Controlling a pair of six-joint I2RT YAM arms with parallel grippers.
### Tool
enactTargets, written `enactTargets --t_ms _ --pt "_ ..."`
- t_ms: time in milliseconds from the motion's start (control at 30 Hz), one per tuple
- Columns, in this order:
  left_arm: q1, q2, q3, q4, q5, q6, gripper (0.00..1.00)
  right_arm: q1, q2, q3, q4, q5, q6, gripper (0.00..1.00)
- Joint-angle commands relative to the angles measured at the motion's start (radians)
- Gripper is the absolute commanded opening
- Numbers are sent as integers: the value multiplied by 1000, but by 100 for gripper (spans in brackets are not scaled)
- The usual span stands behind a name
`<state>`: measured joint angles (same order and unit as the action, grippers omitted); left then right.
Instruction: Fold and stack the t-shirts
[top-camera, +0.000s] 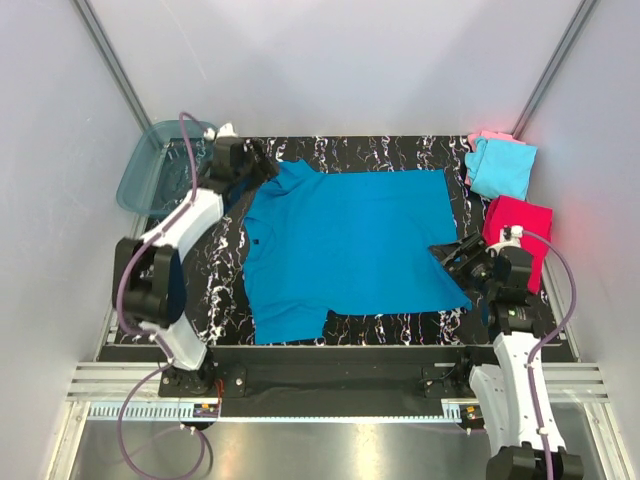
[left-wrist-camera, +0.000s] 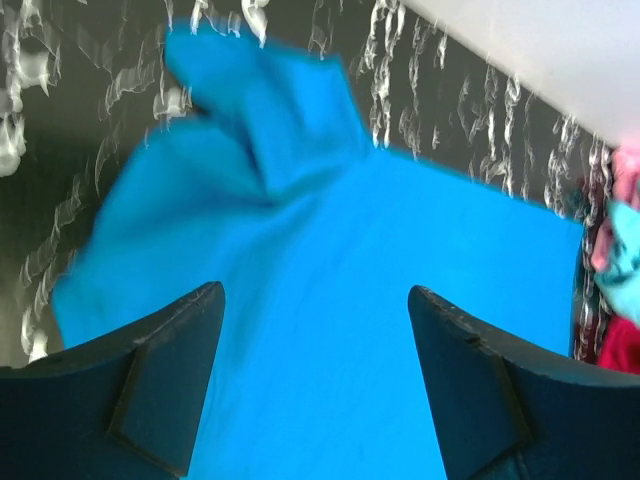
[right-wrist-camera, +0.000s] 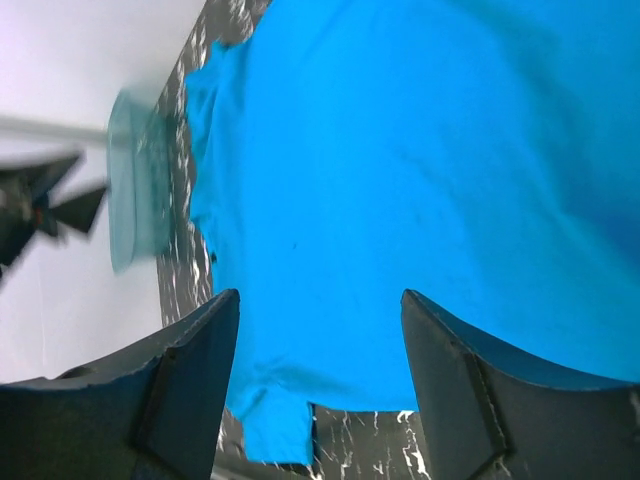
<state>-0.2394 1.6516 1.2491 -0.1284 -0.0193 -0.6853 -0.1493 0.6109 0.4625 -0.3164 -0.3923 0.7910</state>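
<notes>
A large teal-blue t-shirt (top-camera: 345, 245) lies spread flat on the black marbled mat (top-camera: 400, 152), one sleeve folded up at its far left corner (left-wrist-camera: 270, 110). My left gripper (top-camera: 264, 165) hovers open by that sleeve, with only cloth below its fingertips (left-wrist-camera: 315, 295). At the shirt's right edge my right gripper (top-camera: 452, 256) is open too, holding nothing (right-wrist-camera: 320, 300); the shirt (right-wrist-camera: 420, 150) spreads out beneath it. A light cyan t-shirt (top-camera: 502, 168) rests on a pale pink one (top-camera: 484, 137) at the far right corner. A magenta-red t-shirt (top-camera: 522, 232) lies nearer, beside the right arm.
A translucent teal plastic tub (top-camera: 152, 172) stands on the mat's far left corner, behind the left arm; it also shows as a blur in the right wrist view (right-wrist-camera: 135, 195). White walls close in on both sides. A metal rail runs along the near edge (top-camera: 320, 385).
</notes>
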Motion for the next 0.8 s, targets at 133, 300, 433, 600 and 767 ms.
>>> enactTargets --t_ms 133,300,433,600,767 --pt "104 264 380 -112 146 239 77 86 33 -88 172 -98 -38 72" --pt "186 474 593 -187 283 329 74 90 61 -81 178 -118 -55 71" --pt "212 600 694 -220 343 314 71 90 93 -91 165 -126 -76 70" --pt "210 674 691 -171 367 254 71 90 112 -81 165 -120 -78 69" --pt "207 702 621 -42 446 170 70 90 122 -79 160 -123 -78 69"
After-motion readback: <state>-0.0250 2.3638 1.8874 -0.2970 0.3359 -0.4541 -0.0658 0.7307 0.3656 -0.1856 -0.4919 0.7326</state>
